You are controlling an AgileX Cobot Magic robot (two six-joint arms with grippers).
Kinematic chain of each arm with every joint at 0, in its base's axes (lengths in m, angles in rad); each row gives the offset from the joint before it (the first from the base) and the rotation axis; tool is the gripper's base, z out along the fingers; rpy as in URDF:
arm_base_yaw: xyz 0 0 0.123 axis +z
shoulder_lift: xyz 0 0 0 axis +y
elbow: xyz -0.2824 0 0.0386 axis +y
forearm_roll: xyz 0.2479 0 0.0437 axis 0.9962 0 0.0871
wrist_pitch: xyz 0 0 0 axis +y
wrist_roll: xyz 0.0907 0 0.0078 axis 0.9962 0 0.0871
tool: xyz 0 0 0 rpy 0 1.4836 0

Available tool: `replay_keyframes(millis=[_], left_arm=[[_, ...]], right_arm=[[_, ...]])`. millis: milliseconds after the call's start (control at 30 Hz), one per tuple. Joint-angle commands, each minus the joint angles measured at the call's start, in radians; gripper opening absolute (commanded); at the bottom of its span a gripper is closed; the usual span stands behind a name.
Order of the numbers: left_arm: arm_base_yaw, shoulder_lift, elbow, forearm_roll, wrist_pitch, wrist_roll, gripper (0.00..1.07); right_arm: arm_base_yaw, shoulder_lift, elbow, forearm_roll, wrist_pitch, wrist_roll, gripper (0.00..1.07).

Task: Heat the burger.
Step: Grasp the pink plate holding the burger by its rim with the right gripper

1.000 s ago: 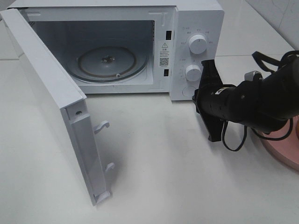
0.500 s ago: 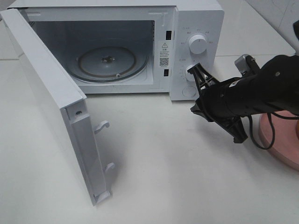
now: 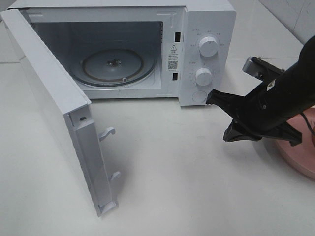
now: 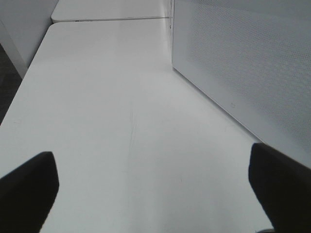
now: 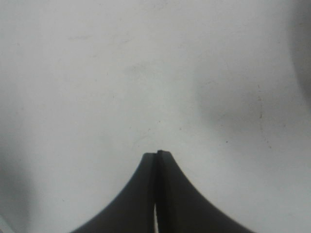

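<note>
Pink plate (image 3: pixel 301 160) rim lies just behind the right gripper (image 5: pixel 158 155), its jaws together and empty; the burger is hidden, probably there, farther from the wide-spread left gripper (image 4: pixel 153 194).

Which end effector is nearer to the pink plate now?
Right. The right end effector, shut, hangs close beside the pink plate. The left end effector, open, is far off, on the outer side of the open microwave door.

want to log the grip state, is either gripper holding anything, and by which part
Nothing is held. The right gripper is shut on itself, and the left gripper is open and empty.
</note>
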Motion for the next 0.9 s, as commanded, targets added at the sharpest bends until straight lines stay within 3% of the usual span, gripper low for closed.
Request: replay_keyframes(millis=[33, 467, 667, 733, 833, 867, 900], left_arm=[[-0.002, -0.022, 0.003, -0.005, -0.016, -0.002, 1.0], [-0.002, -0.022, 0.003, -0.005, -0.016, -0.002, 1.0], [-0.002, -0.022, 0.003, -0.005, -0.016, -0.002, 1.0], [-0.002, -0.022, 0.003, -0.005, -0.016, -0.002, 1.0], [-0.002, -0.022, 0.003, -0.005, -0.016, -0.002, 1.0], [-0.002, -0.022, 0.003, -0.005, -0.016, -0.002, 1.0], [-0.002, -0.022, 0.003, -0.005, -0.016, -0.002, 1.0]], right_arm=[[-0.012, -0.009, -0.046, -0.077, 0.105, -0.064, 0.04], [-0.016, -0.009, -0.233, -0.274, 0.548, -0.581, 0.1], [-0.016, -0.009, -0.254, -0.305, 0.606, -0.575, 0.15], [-0.016, -0.009, -0.274, -0.305, 0.611, -0.519, 0.32], [-0.016, -0.009, -0.276, -0.305, 0.611, -0.517, 0.4], [-0.016, -0.009, -0.276, -0.31, 0.611, -0.518, 0.61], [-0.016, -0.009, -0.276, -0.315, 0.612, -0.518, 0.7]])
